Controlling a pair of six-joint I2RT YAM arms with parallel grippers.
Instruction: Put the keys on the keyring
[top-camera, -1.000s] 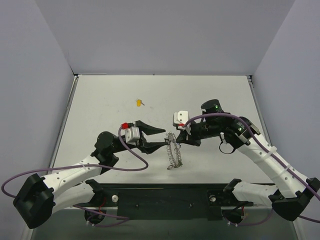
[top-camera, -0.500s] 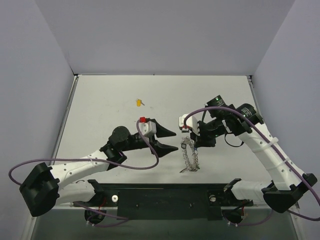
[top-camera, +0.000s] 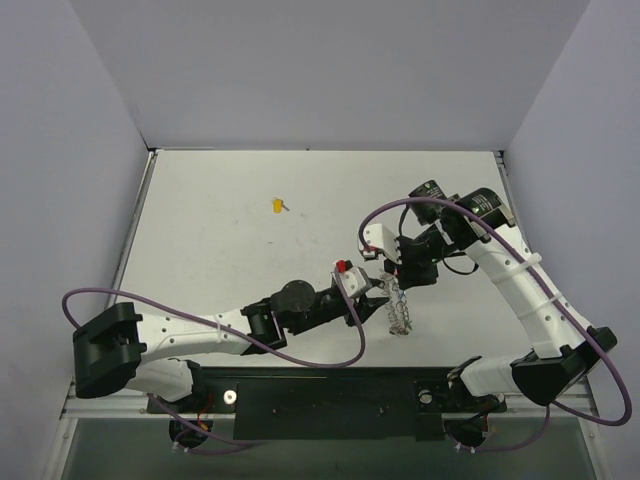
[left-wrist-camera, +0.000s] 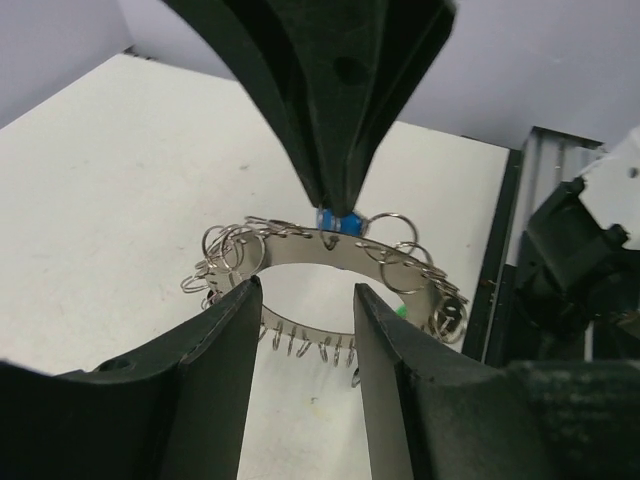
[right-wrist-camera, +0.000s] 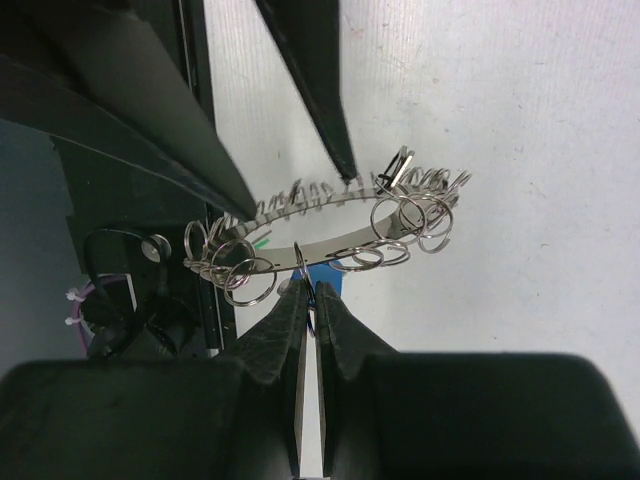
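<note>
White table (top-camera: 200, 230), yellow-headed key (top-camera: 277, 206) atop

Left arm (top-camera: 200, 335) stretches way over to the right, left gripper (top-camera: 382, 292) jaws apart; right arm (top-camera: 520, 290) bends in, right gripper (top-camera: 394, 280) pinched shut.

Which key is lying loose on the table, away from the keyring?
The yellow-headed key, alone far out on the table. The blue-headed key and the green-headed key sit at the keyring.
</note>
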